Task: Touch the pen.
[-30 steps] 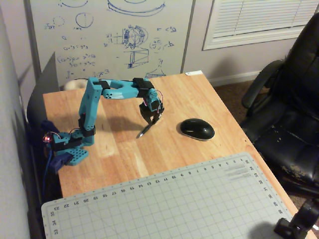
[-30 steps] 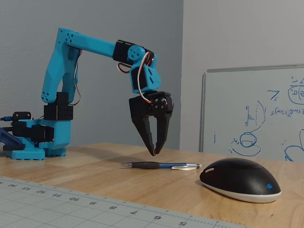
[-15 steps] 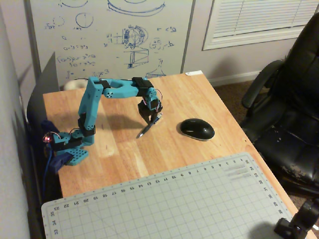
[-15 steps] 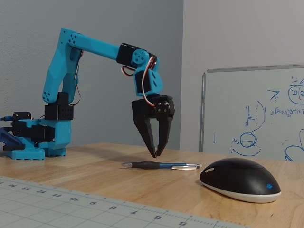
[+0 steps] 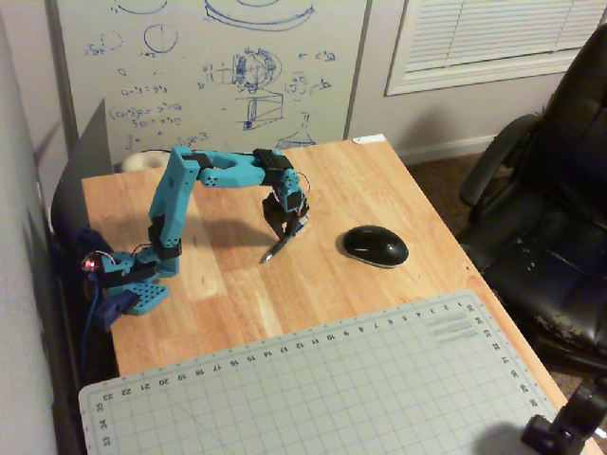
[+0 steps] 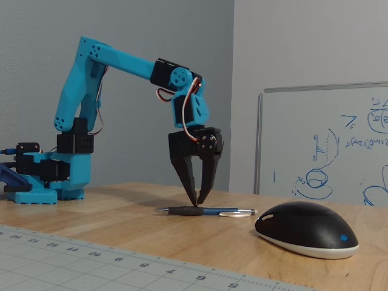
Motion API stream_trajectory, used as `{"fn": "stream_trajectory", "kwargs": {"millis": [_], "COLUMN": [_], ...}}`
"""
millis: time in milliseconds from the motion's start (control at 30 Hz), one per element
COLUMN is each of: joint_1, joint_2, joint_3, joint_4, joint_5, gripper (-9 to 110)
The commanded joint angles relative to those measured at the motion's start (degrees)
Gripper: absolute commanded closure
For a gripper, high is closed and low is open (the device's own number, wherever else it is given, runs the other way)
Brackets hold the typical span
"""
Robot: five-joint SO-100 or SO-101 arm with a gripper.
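Lying on a wooden desk (image 5: 237, 294) before a whiteboard (image 5: 209, 66): pen (image 6: 206, 211), slim, rigid, light, likely rolling if nudged, best met mid-barrel, sitting directly under near-clenched gripper (image 6: 198, 202), fingertips apparently touching it.

The pen (image 6: 203, 211) is slim, dark blue-black, with silvery tip and clip. It lies flat on the worktop (image 6: 121, 224), just left of the black mouse (image 6: 306, 229) in the low fixed view.
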Motion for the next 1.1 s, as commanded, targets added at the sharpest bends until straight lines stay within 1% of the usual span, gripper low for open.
{"fn": "stream_trajectory", "kwargs": {"millis": [0, 1067], "joint_1": [0.18, 0.09], "joint_2": [1.14, 1.85], "joint_3": [-4.22, -4.39], "joint_4": [0.26, 0.18], "joint_5": [0.26, -0.62], "gripper": [101, 101]}}
